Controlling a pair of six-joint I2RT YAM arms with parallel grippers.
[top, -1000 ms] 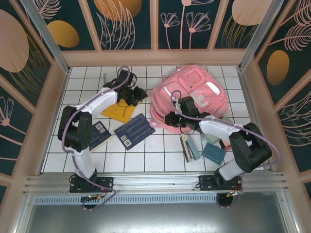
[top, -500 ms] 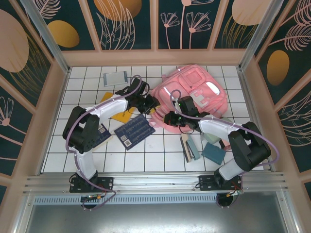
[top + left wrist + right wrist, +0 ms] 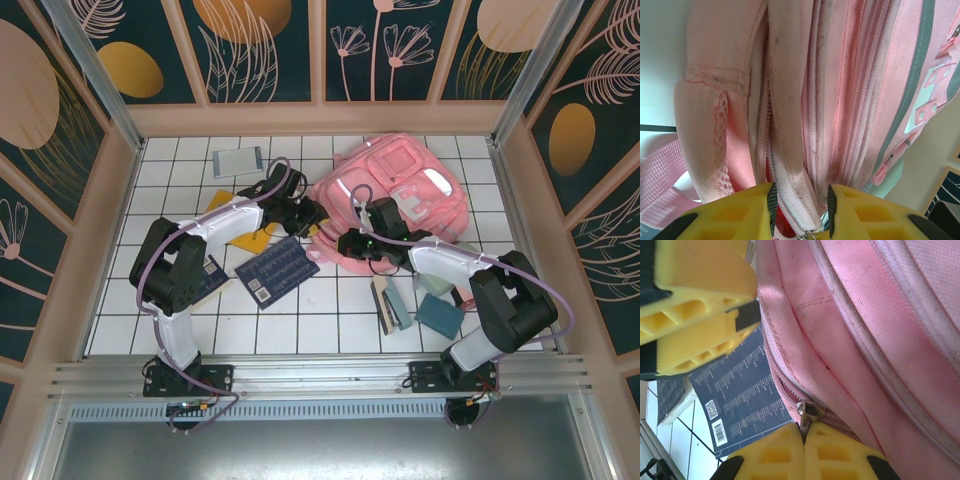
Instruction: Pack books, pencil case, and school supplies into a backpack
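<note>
The pink backpack [image 3: 405, 195] lies at the back right of the tiled table. My right gripper [image 3: 350, 245] [image 3: 804, 440] is shut on the metal zipper pull [image 3: 811, 414] at the backpack's lower left edge. My left gripper [image 3: 312, 215] [image 3: 800, 210] stands open at the backpack's left edge, with a fold of zipper seam [image 3: 790, 175] between its pads. The yellow-orange book [image 3: 243, 236] lies under the left arm. The navy grid book [image 3: 278, 270] [image 3: 740, 405] lies in front of it, and the grey book [image 3: 237, 160] is at the back left. The dark teal pad [image 3: 440, 315] and the stapler-like piece [image 3: 392, 306] lie at the front right.
A second small navy book [image 3: 205, 276] lies by the left arm's base. The mint-green pouch [image 3: 434, 284] is partly hidden behind the right forearm. My left gripper's yellow fingers [image 3: 700, 315] sit close to the right gripper. Patterned walls ring the table.
My left gripper has swung right from above the yellow-orange book to the backpack's left edge. The right gripper has held still on the zipper pull.
</note>
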